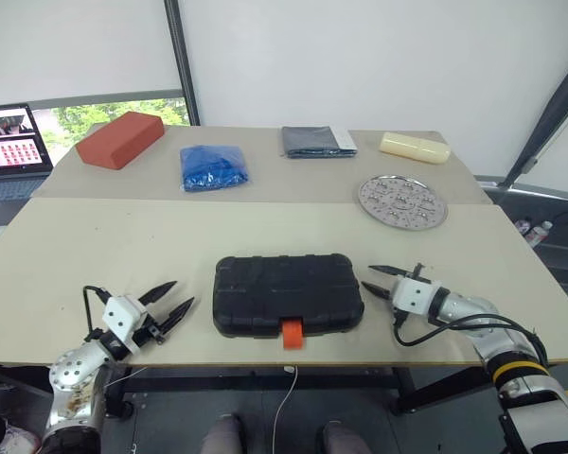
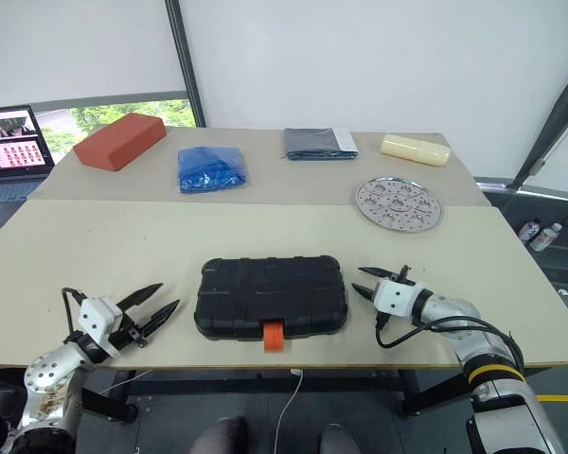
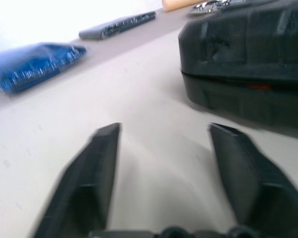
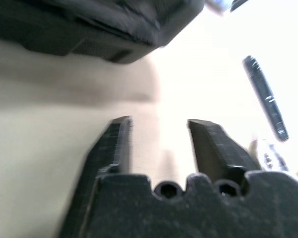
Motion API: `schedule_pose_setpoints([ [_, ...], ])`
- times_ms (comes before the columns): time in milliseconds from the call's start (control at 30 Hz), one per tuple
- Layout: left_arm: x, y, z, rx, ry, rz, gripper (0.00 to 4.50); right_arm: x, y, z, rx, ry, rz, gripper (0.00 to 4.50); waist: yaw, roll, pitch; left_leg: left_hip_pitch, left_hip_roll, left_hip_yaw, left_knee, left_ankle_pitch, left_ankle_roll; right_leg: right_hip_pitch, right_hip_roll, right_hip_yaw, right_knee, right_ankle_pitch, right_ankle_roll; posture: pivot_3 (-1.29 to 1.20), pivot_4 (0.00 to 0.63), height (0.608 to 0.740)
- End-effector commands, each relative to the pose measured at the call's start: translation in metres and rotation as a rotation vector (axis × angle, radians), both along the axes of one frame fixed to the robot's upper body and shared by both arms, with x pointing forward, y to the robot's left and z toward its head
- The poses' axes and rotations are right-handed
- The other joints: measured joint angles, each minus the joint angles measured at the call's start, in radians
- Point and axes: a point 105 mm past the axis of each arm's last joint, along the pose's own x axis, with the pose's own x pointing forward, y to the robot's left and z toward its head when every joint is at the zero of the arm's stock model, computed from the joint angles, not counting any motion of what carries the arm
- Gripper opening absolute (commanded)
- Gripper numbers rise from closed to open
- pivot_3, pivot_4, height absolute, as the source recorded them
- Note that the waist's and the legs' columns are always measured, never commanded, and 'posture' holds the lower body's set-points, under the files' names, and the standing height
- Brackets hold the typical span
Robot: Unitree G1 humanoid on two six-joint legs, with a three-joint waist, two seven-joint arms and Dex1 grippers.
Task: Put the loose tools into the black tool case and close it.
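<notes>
On the near edge of the table (image 1: 95,255), the left gripper (image 1: 173,304) has its fingers spread and empty. Beside it lies the closed black tool case (image 1: 286,293). The right gripper (image 1: 379,280) is parted, holding nothing.

The black tool case (image 1: 288,294) lies shut, flat near the table's front edge; orange latch (image 1: 292,333) forward.

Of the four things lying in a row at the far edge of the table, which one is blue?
The blue plastic bag, second from the left, between the red brick and the dark folded cloth. The cream block is rightmost.
</notes>
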Motion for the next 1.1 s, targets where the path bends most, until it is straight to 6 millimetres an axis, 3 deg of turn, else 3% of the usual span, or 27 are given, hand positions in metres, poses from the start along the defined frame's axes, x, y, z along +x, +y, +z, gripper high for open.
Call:
schedule_pose_setpoints([
  [33, 0.002, 0.009, 0.018, -0.026, -0.014, -0.007, 3.40, -0.012, -0.016, 0.021, 0.084, 0.032, 0.009, 2.47, 0.000, 0.000, 0.000, 0.000, 0.000, 0.000, 0.000, 0.002, 0.003, 0.001, 0.000, 0.000, 0.000, 0.000, 0.000, 0.00, 0.150, 0.740],
  [133, 0.017, -0.001, 0.030, -0.038, 0.019, -0.054, 3.53, -0.037, -0.017, 0.015, 0.186, 0.286, 0.071, 1.74, 0.010, 0.000, 0.000, 0.000, 0.000, 0.000, -0.001, 0.003, 0.007, 0.002, 0.000, 0.000, -0.001, 0.002, 0.006, 0.00, 0.150, 0.740],
  [233, 0.041, -0.011, 0.042, -0.048, 0.050, -0.061, 2.89, -0.069, -0.006, 0.006, 0.168, 0.496, 0.164, 0.71, 0.015, 0.000, 0.000, 0.000, 0.000, -0.001, -0.001, 0.003, 0.007, 0.003, 0.000, -0.001, -0.001, 0.002, 0.007, 0.00, 0.150, 0.740],
  [300, 0.059, -0.024, 0.048, -0.039, 0.083, -0.096, 2.08, -0.088, 0.005, 0.001, 0.146, 0.597, 0.216, 0.00, 0.020, 0.000, 0.000, 0.000, 0.000, -0.001, 0.000, 0.002, 0.006, 0.003, 0.000, -0.001, -0.001, 0.002, 0.007, 0.00, 0.150, 0.740],
  [467, 0.092, -0.048, 0.042, 0.036, 0.198, -0.160, 0.10, -0.105, 0.039, -0.002, 0.150, 0.712, 0.283, 0.00, 0.015, -0.001, 0.000, 0.000, 0.000, -0.002, 0.003, -0.001, 0.001, 0.002, 0.002, 0.000, -0.001, -0.002, 0.008, 0.00, 0.150, 0.740],
  [600, 0.105, -0.062, 0.033, -0.048, 0.320, -0.205, 0.03, -0.094, 0.064, -0.001, 0.177, 0.712, 0.253, 0.00, 0.009, -0.003, 0.001, -0.001, 0.000, -0.002, 0.002, 0.000, 0.002, 0.000, 0.003, 0.000, -0.001, 0.001, 0.014, 0.00, 0.150, 0.740],
  [767, 0.086, -0.069, 0.014, -0.017, 0.427, -0.362, 0.03, -0.063, 0.062, -0.004, 0.147, 0.627, 0.155, 0.00, 0.005, -0.004, 0.001, -0.008, 0.000, -0.003, 0.002, 0.003, 0.007, -0.005, 0.003, 0.000, -0.001, 0.002, 0.013, 0.00, 0.150, 0.740],
  [1000, 0.079, -0.061, 0.016, -0.104, 0.385, -0.321, 0.03, -0.013, 0.054, 0.001, 0.188, 0.504, 0.045, 0.00, 0.003, -0.004, 0.001, -0.009, 0.000, -0.003, 0.003, 0.003, 0.007, -0.005, 0.003, 0.000, -0.001, 0.004, 0.011, 0.00, 0.150, 0.740],
  [1100, 0.084, -0.047, 0.034, -0.184, 0.319, -0.228, 0.03, -0.005, 0.054, 0.005, 0.201, 0.485, 0.056, 0.00, 0.002, -0.004, 0.001, -0.009, 0.000, -0.003, 0.003, 0.003, 0.007, -0.005, 0.003, 0.000, -0.001, 0.004, 0.012, 0.00, 0.150, 0.740],
])
